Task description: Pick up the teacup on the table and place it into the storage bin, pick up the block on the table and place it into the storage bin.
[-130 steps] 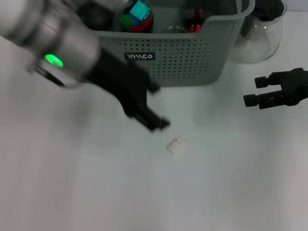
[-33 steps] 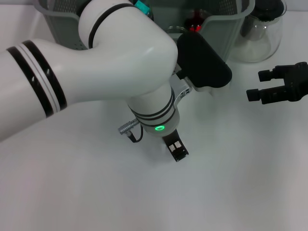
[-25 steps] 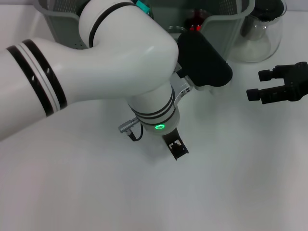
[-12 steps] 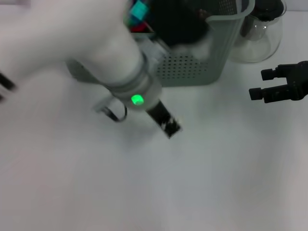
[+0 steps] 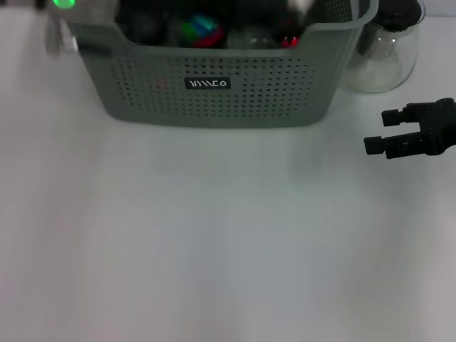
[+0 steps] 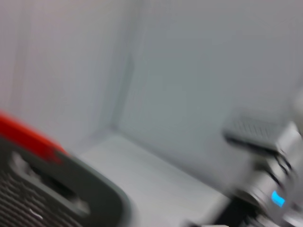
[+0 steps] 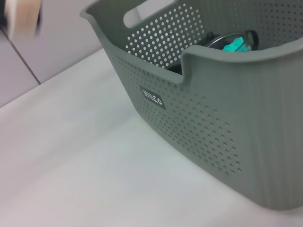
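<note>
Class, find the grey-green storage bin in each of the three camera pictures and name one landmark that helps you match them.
Head view: the storage bin sits at the top centre, behind bare table.
Left wrist view: only a dark curved rim with a perforated wall shows at the lower left, probably the bin.
Right wrist view: the bin fills the right side.
Shared landmark: the black label on its wall, in head and right wrist views.

The left arm, which a moment ago covers the middle of the head view with its claw down on the tabletop (image 5: 214, 249), is now almost gone from that view; its green light (image 5: 64, 3) shows at the top left corner and its dark gripper at the top edge, over the bin. The small white block no longer lies on the tabletop in front of the storage bin (image 5: 249, 92).
</note>
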Action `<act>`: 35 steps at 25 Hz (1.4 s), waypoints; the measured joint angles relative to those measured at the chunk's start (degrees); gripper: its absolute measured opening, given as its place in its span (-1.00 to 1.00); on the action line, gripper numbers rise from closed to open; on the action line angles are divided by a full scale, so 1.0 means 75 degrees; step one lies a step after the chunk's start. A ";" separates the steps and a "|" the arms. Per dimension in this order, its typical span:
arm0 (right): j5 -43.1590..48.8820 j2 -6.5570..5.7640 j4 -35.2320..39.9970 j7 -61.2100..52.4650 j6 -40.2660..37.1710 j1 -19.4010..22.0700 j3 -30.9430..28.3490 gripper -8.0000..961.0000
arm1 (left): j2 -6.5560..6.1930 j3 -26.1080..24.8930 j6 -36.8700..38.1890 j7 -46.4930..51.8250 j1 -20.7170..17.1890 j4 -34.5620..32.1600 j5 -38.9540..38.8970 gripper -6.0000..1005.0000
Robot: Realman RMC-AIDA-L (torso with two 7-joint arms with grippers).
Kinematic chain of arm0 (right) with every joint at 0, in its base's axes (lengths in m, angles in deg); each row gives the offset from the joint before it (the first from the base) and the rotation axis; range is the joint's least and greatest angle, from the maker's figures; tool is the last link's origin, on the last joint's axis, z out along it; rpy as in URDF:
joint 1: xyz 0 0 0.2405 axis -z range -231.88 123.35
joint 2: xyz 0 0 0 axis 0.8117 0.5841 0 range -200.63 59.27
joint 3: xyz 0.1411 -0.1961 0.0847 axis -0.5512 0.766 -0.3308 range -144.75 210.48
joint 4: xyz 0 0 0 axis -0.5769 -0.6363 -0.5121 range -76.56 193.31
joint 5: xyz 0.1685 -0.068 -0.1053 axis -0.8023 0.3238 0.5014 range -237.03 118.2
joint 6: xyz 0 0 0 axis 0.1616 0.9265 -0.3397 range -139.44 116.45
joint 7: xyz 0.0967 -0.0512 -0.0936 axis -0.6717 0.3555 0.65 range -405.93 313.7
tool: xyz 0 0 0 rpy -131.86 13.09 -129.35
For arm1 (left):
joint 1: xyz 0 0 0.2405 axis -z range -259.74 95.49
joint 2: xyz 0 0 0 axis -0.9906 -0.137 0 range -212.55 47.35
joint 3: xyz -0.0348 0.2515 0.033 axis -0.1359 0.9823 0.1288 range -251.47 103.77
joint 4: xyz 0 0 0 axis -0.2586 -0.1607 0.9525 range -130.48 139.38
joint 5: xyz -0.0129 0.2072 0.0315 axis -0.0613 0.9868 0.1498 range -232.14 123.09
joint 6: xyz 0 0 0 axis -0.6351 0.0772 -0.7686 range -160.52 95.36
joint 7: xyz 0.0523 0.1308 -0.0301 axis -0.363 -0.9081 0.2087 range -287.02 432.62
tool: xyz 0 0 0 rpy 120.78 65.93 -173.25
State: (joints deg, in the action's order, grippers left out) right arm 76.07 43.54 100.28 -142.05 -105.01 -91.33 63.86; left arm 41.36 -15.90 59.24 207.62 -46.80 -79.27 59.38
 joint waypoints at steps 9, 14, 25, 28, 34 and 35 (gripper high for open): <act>-0.0072 0.0040 -0.0028 -0.0208 0.0124 -0.0016 -0.0211 0.91 | -0.0623 -0.0288 -0.2997 0.0715 0.1871 0.1937 0.2546 -0.61; -0.0101 0.0061 -0.0035 -0.0216 0.0419 0.0001 -0.0219 0.91 | -0.0771 -0.0283 -0.4027 0.1781 0.3176 0.3861 0.5143 -0.61; -0.0101 0.0059 -0.0045 -0.0160 0.0548 -0.0020 -0.0214 0.91 | -0.0683 -0.0300 -0.4130 0.2321 0.3435 0.4229 0.6117 -0.61; -0.0100 0.0067 -0.0045 -0.0154 0.0601 -0.0039 -0.0190 0.91 | -0.0664 -0.0303 -0.4122 0.2326 0.3363 0.4231 0.6130 -0.61; -0.0100 0.0085 -0.0044 -0.0150 0.0616 -0.0077 -0.0168 0.91 | -0.0609 -0.0313 -0.4113 0.2331 0.3301 0.4108 0.6149 -0.36; -0.0100 0.0089 -0.0045 -0.0149 0.0616 -0.0079 -0.0167 0.91 | -0.0603 -0.0323 -0.4105 0.2318 0.3252 0.3962 0.6108 -0.27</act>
State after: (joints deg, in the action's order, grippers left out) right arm 75.32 44.21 99.94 -143.17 -100.39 -91.92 62.61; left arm 36.84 -18.32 28.46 225.01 -22.41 -49.55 105.18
